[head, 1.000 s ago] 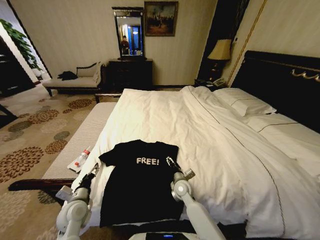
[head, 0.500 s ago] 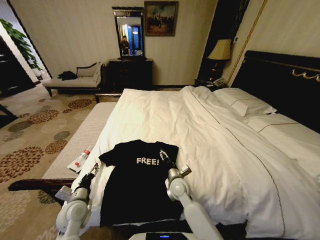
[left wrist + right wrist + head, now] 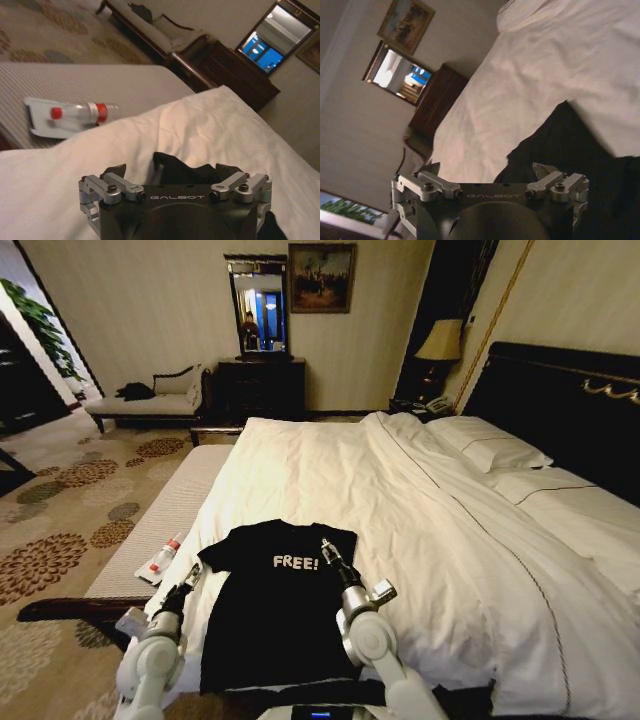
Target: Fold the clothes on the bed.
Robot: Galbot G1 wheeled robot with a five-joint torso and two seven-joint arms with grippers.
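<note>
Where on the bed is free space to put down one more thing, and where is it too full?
The bed is bare white sheet between the T-shirt and the pillows. Another free strip lies right of the shirt. The near corner is crowded: the right gripper is over the shirt's chest and the left gripper at its left edge. A bottle lies on the bench.

Open white bed beyond T-shirt; pillows far right. Bottle on bench left of bed.
</note>
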